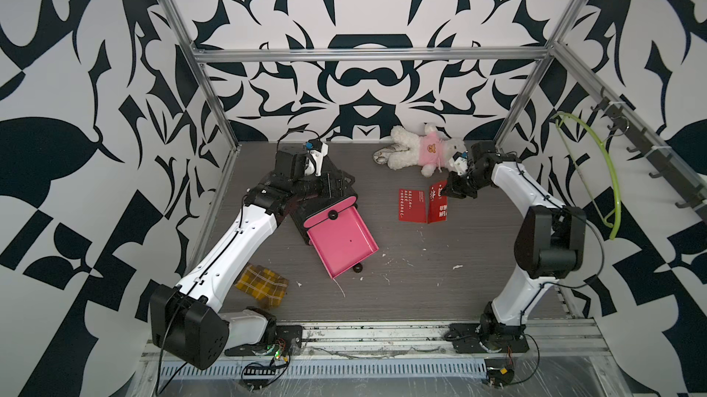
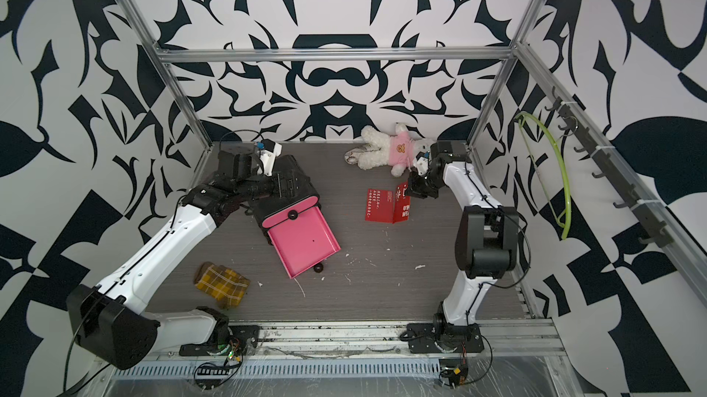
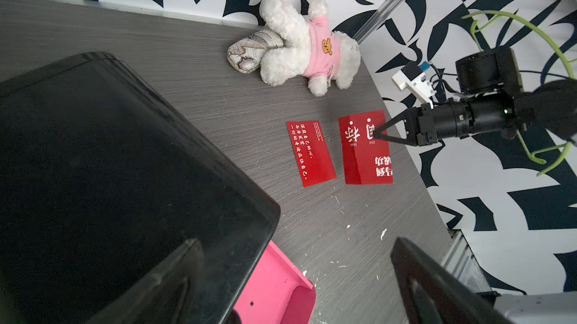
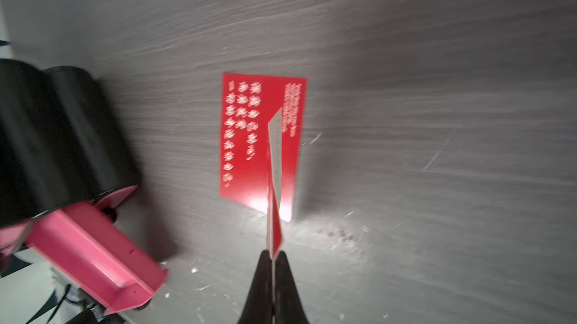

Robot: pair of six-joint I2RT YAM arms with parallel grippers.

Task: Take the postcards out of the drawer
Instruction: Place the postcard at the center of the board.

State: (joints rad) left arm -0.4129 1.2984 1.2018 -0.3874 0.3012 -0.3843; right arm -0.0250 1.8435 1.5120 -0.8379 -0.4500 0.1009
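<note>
A pink drawer (image 1: pixel 340 242) (image 2: pixel 302 246) stands pulled out of a black cabinet (image 1: pixel 329 194), and its inside shows no cards. One red postcard (image 1: pixel 412 205) (image 4: pixel 246 138) with white characters lies flat on the table. Beside it a second red postcard (image 1: pixel 438 203) (image 3: pixel 365 147) stands tilted on its edge, my right gripper (image 4: pixel 272 255) (image 1: pixel 445 188) shut on its top. Its back face looks pale in the right wrist view. My left gripper (image 3: pixel 296 285) hangs open over the cabinet's top and the drawer's back, holding nothing.
A white plush dog (image 1: pixel 421 148) in a pink shirt lies at the back by a small patterned pouch (image 1: pixel 382 156). A yellow plaid cloth (image 1: pixel 262 286) lies at the front left. A green hanger (image 1: pixel 608 169) hangs on the right wall rail.
</note>
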